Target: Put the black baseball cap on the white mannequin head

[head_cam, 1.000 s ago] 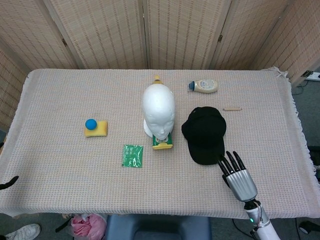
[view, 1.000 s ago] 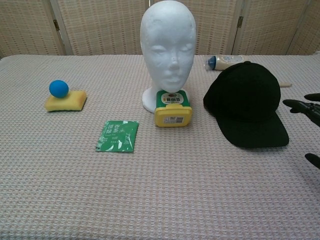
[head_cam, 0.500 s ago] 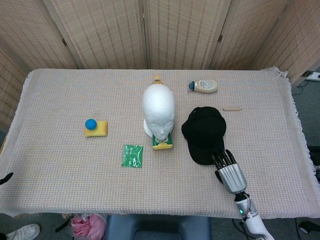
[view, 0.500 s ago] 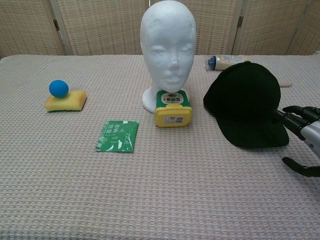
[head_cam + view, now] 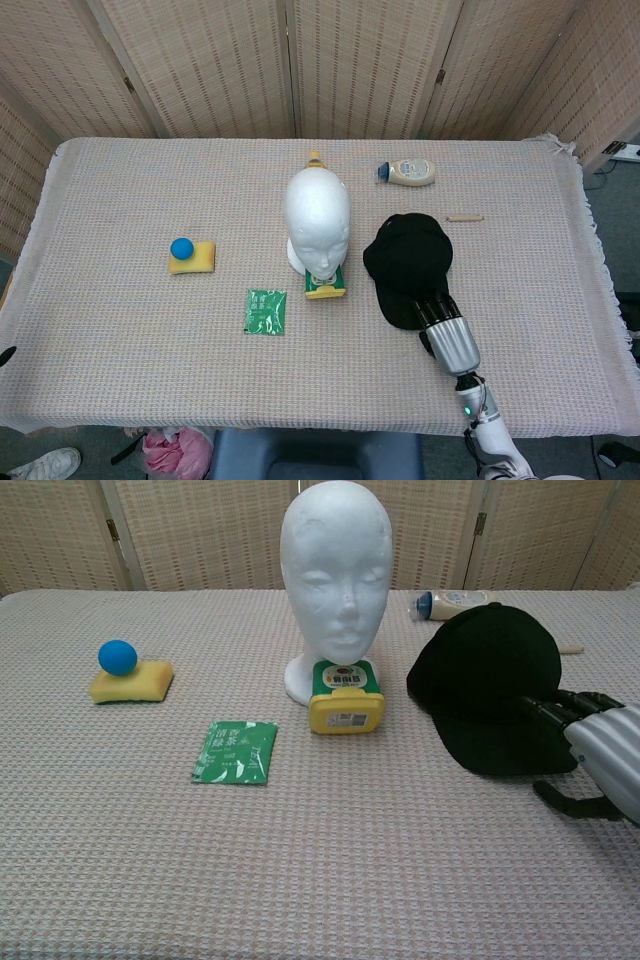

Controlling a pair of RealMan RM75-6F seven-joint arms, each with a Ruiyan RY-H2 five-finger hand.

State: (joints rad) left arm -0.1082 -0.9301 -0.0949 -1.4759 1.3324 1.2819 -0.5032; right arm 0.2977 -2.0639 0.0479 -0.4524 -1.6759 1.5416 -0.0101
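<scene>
The black baseball cap (image 5: 408, 250) (image 5: 490, 670) lies on the table just right of the white mannequin head (image 5: 318, 215) (image 5: 336, 570), which stands upright, bare, facing me. My right hand (image 5: 447, 335) (image 5: 600, 745) reaches in from the near right. Its fingers (image 5: 550, 708) lie stretched over the cap's brim, and its thumb (image 5: 570, 800) sits apart, low by the brim's near edge. The hand holds nothing. Of my left hand only a dark tip (image 5: 4, 355) shows at the left edge of the head view.
A green-and-yellow box (image 5: 345, 695) sits at the mannequin's base. A green packet (image 5: 235, 751) lies nearer, to the left. A yellow sponge with a blue ball (image 5: 131, 680) is far left. A bottle (image 5: 406, 173) and a small stick (image 5: 464, 217) lie behind the cap.
My right hand has slid forward and left from the table's near right, and its fingers now overlap the cap's brim. The left hand's tip has drawn back towards the frame edge.
</scene>
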